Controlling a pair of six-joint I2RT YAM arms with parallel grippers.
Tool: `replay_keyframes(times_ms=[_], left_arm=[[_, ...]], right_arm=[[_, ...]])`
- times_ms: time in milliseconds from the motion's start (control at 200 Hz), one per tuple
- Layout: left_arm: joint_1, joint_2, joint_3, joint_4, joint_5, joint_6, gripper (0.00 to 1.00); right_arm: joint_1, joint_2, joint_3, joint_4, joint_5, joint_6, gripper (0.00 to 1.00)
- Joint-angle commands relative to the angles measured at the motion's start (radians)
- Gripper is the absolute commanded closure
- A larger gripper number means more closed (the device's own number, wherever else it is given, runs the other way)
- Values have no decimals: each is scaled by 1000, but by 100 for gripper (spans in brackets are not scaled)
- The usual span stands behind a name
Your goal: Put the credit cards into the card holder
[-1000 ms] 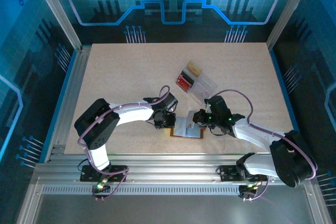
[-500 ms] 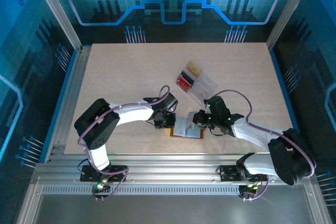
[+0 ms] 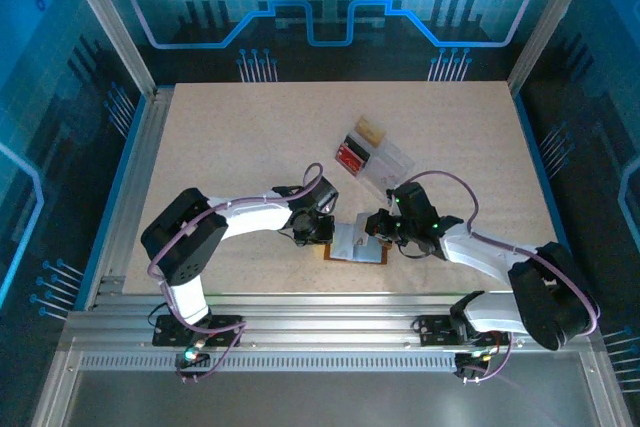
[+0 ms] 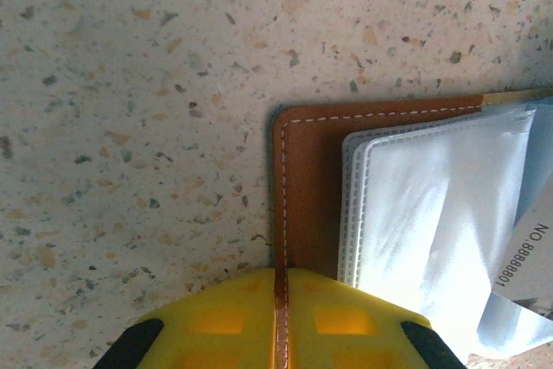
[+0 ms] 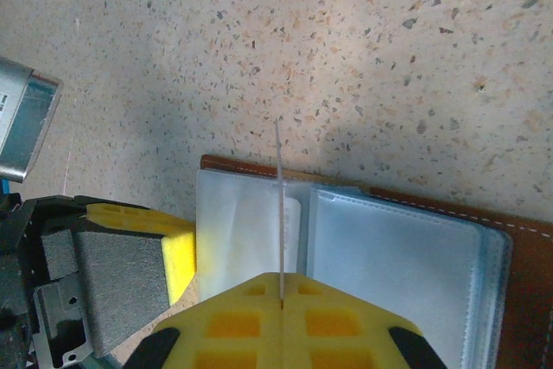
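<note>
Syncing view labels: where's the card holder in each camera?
Top external: card holder just below centre of the picture.
Left wrist: right half, its brown edge pinched in the left gripper.
Right wrist: lower half, lying open.
Shared landmark: its clear sleeves.

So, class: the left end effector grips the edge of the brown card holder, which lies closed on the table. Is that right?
Not quite: the card holder lies open, clear pockets showing in the left wrist view. The left end effector does grip its edge.
</note>
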State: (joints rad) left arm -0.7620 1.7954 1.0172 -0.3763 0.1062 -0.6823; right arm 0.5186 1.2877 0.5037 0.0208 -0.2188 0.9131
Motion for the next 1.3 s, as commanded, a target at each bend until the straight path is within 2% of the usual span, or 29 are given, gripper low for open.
replay_keyframes(times_ms=[0,625,1291], left_arm=[[-8,64,-53,-3,15,-16,90],[-9,64,-61,4,13,-19,90],[-7,70,-65,2,9,-18,90]], right_arm=[[9,19,22,27,-20,4,100],[2,21,-35,56,-62,38,100],[33,76,-72,-11,-70,-28,100]])
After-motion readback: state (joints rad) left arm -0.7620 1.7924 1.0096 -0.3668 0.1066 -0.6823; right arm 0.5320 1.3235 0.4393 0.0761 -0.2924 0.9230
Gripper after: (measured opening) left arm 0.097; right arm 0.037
